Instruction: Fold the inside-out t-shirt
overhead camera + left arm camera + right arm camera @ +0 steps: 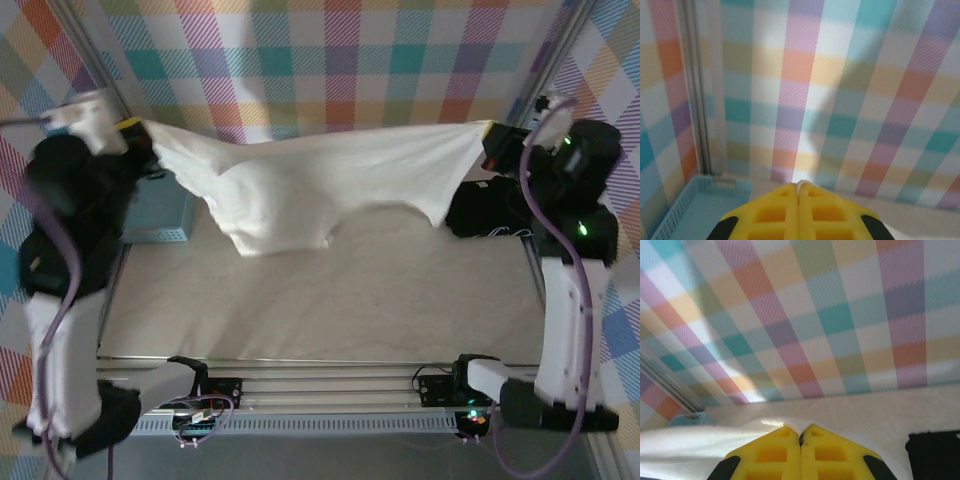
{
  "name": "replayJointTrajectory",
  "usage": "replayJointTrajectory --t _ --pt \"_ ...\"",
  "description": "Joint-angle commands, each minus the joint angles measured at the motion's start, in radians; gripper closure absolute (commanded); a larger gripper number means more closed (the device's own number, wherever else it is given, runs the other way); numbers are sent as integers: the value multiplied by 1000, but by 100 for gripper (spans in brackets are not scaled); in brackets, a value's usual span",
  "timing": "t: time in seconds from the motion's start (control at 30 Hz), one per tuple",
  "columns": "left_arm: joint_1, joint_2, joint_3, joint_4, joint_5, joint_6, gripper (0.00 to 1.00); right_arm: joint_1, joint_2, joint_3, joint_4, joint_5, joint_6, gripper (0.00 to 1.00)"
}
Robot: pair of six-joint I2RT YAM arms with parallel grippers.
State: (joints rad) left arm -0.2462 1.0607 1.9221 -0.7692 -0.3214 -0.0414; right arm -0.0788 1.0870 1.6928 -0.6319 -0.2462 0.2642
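The left pincer (pixel 138 128) pinched one end of the white inside-out t-shirt (pixel 320 180), which hung stretched in the air above the table (pixel 350 300), sagging in the middle, across to the right pincer (pixel 487 130), pressed together on its other end.

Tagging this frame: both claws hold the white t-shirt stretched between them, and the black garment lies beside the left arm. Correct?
Not quite. The black garment lies beside the right arm, as the top external view shows; the blue basket sits by the left one. The rest is right: the left claw and right claw hold the white t-shirt stretched between them.
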Motion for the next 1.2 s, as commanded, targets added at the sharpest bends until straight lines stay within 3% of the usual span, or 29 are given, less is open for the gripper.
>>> replayJointTrajectory --t 0.0,0.13,0.4,0.53,0.67,0.83,0.97,1.07,1.17 --pt "11 -111 0 28 20 -15 100 -1 -104 38 -37 23 -25 100" --pt "10 -168 74 -5 43 -19 100 -2 -172 101 -94 24 -24 100" --pt "10 -86 249 -32 26 19 100 -1 -159 252 -150 29 -36 100" --pt "8 99 369 -71 -5 53 100 -2 -96 266 -127 29 -44 100" --pt "11 281 368 -30 -13 71 100 -1 2 208 -57 26 -50 100" --pt "70 512 356 43 58 60 100 1 184 96 74 5 -46 100" --pt "121 729 351 99 122 45 100 35 416 68 171 15 -51 100" --pt "137 918 387 150 148 42 100 78 654 143 210 56 -68 100" --pt "145 1156 588 108 152 52 96 104 928 353 171 95 -67 100"
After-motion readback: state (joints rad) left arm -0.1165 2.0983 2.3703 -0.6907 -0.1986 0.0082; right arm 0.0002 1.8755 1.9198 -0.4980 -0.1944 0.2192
